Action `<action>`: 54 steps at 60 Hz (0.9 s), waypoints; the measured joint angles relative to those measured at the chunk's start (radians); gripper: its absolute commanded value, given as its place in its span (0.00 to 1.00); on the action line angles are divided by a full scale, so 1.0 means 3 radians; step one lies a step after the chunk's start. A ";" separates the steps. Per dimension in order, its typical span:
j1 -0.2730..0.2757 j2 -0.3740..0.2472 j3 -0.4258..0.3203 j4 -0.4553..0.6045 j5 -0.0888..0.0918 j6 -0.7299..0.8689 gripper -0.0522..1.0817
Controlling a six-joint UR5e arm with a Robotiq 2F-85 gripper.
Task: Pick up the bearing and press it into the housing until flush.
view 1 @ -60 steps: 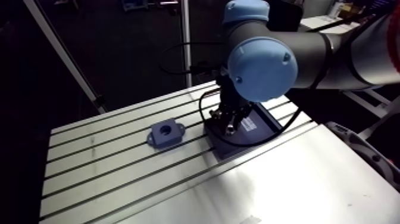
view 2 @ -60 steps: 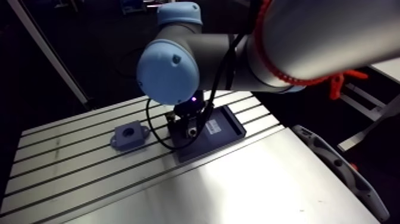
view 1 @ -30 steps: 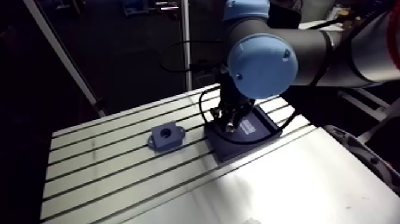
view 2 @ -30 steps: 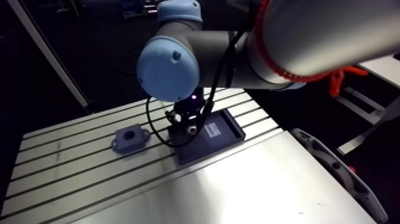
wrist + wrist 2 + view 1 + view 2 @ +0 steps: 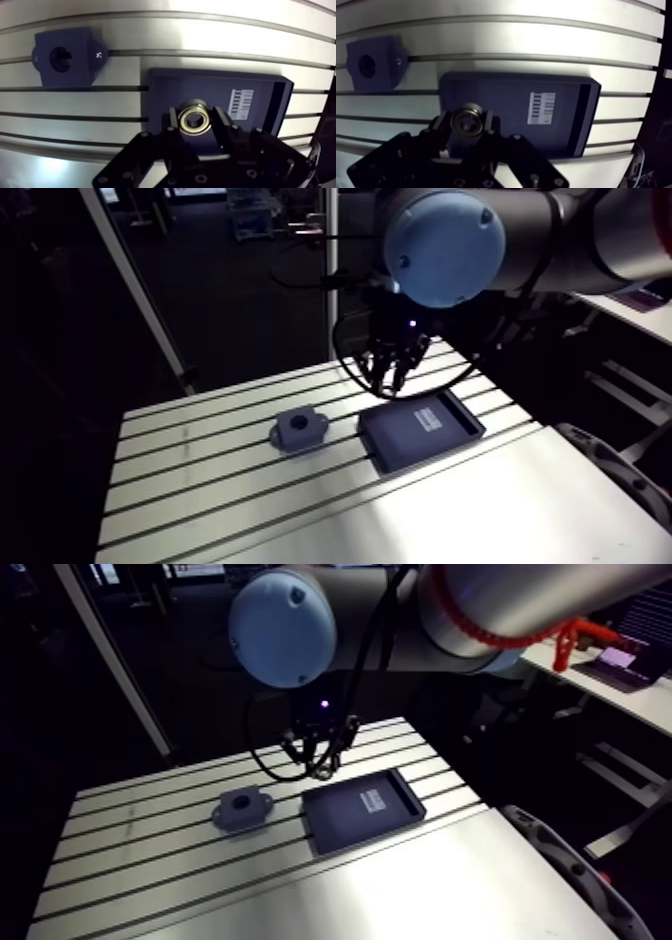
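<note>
Above the dark tray (image 5: 160,95) on the bench (image 5: 200,35), I saw the gripper (image 5: 195,121) hanging clear of the tray floor, its two fingers (image 5: 172,124) pinching the bearing (image 5: 194,123) from either side, ring face turned up toward the wrist camera. To the right of the gripper on the tray floor sat a white barcode label (image 5: 240,102). Beside the tray, apart from it, the blue housing (image 5: 67,56) rested flat on the bench with its round bore facing up.
</note>
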 measured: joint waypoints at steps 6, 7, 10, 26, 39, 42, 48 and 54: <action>0.0111 0.0026 -0.0084 0.0062 -0.0001 0.0108 0.61; 0.0131 0.0033 -0.0099 0.0072 -0.0001 0.0128 0.61; 0.0189 0.0056 -0.0138 0.0094 -0.0003 0.0186 0.61; 0.0499 0.0193 -0.0311 0.0139 -0.0014 0.0420 0.61; 0.0727 0.0290 -0.0398 0.0121 -0.0013 0.0521 0.61; 0.0760 0.0310 -0.0406 0.0106 -0.0011 0.0533 0.61; 0.0806 0.0342 -0.0411 0.0072 -0.0009 0.0545 0.61; 0.0836 0.0366 -0.0406 0.0045 -0.0006 0.0545 0.61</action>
